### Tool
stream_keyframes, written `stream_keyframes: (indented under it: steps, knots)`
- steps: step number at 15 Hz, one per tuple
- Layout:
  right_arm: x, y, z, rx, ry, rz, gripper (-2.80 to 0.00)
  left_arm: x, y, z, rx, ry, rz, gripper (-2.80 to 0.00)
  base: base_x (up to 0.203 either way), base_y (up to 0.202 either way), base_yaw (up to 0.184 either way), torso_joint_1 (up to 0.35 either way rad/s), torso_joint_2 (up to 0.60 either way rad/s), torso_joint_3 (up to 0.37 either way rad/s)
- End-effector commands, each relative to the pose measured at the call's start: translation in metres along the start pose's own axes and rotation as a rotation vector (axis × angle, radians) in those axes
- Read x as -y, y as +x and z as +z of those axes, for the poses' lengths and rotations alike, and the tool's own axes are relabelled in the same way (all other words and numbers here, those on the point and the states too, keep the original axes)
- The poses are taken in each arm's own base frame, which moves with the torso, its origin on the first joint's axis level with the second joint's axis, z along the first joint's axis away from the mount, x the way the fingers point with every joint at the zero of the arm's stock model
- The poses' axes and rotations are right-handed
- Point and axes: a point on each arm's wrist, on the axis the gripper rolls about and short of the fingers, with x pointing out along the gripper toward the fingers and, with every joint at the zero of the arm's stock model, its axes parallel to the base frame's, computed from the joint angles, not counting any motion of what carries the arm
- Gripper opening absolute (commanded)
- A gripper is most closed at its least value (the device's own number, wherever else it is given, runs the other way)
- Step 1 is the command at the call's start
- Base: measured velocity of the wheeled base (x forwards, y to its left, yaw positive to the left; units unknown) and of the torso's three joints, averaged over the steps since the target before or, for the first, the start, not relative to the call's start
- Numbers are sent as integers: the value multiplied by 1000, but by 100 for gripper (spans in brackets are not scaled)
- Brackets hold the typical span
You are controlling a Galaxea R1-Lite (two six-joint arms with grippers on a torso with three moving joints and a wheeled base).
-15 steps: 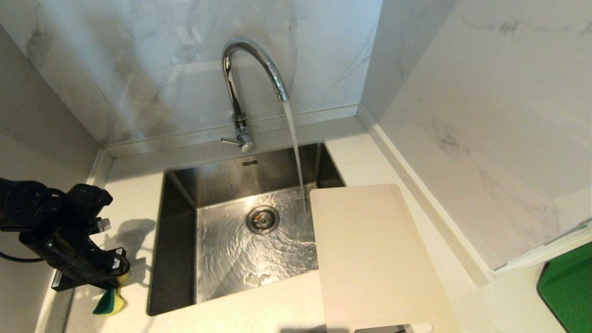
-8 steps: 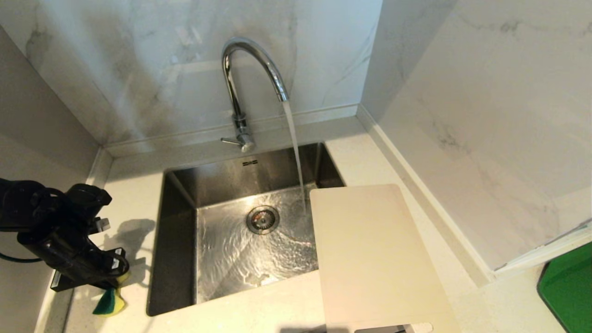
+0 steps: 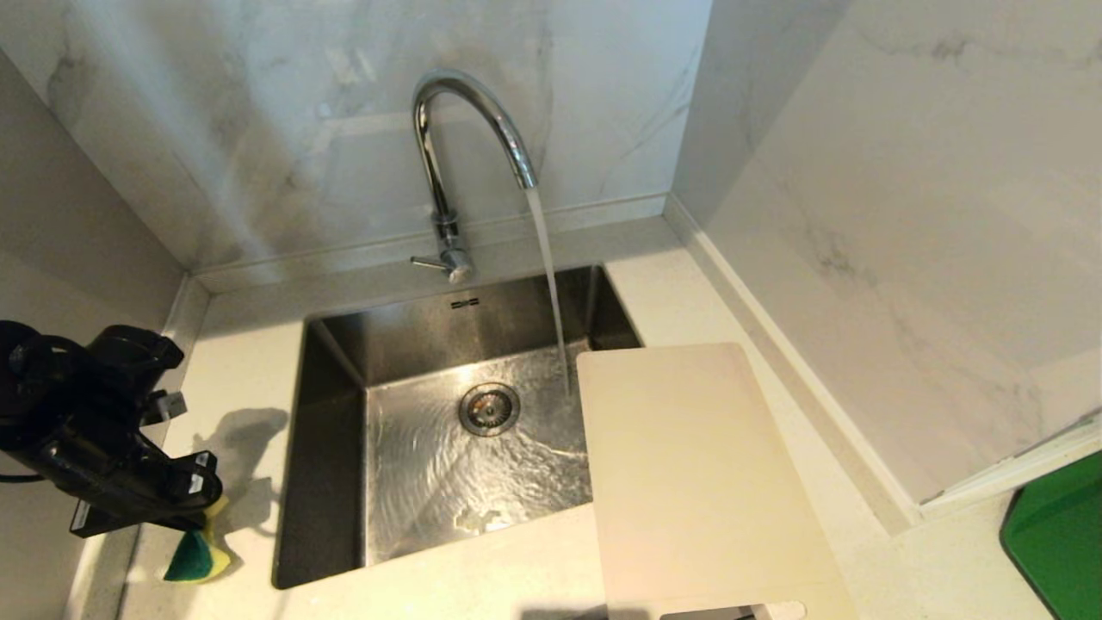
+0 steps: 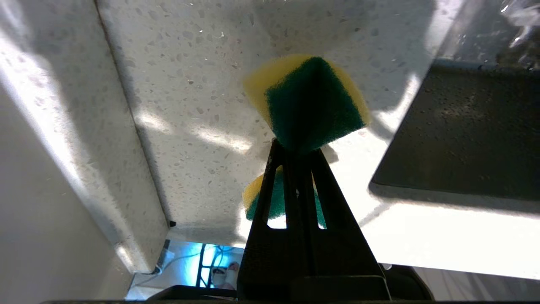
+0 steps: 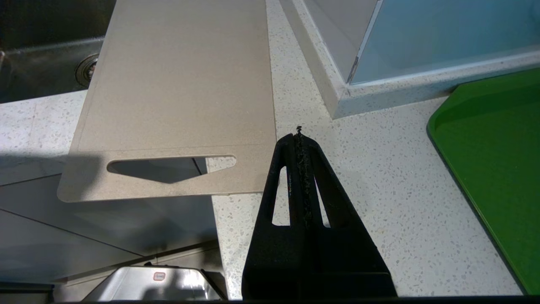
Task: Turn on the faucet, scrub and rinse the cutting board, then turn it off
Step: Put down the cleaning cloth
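Two tools: your left tool (image 4: 297, 147) grips the sponge (image 4: 310, 103) above the left tabletop (image 3: 241, 379); right tool (image 5: 299, 139) is closed, empty. Faucet (image 3: 469, 129) runs; board (image 3: 697, 474) lies right of the sink (image 3: 327, 482)

Speckled counter (image 3: 241, 370) under cutting board (image 3: 689, 474)

The faucet (image 3: 448, 172), a tall chrome gooseneck with a thin side lever at its base, stands at the far side and runs a steady stream. The cutting board (image 3: 702, 482), cream-white with a slot handle at its near end, lies flat on the right, its far-left part overhanging the basin.
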Motion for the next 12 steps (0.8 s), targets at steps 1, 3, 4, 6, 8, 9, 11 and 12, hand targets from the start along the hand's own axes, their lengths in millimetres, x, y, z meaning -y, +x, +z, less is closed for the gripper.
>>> stream_keyframes:
  steps: [1, 3, 4, 6, 8, 9, 11, 12]
  knots:
    - [0, 0, 0, -2, 0, -1, -280, -1, -7, -1, 18, -7, -5, -280, 0, 0, 0, 0, 0, 0]
    - [0, 0, 0, -2, 0, -1, -280, -1, -5, -2, 6, -7, -1, -280, 0, 0, 0, 0, 0, 0]
    - [0, 0, 0, -2, 0, -1, -280, -1, -1, -4, -7, -6, 4, -280, 0, 0, 0, 0, 0, 0]
    - [0, 0, 0, -2, 0, -1, -280, -1, 4, -3, -21, -7, 10, -280, 0, 0, 0, 0, 0, 0]
    - [0, 0, 0, -2, 0, -1, -280, -1, 9, -3, -39, -7, 17, -280, 0, 0, 0, 0, 0, 0]
    - [0, 0, 0, -2, 0, -1, -280, -1, 12, -3, -44, -6, 19, -280, 0, 0, 0, 0, 0, 0]
    - [0, 0, 0, -2, 0, -1, -280, 0, 18, -1, -60, -4, 25, -280, 0, 0, 0, 0, 0, 0]
    - [0, 0, 0, -2, 0, 1, -280, 0, 20, 0, -63, -3, 26, -280, 0, 0, 0, 0, 0, 0]
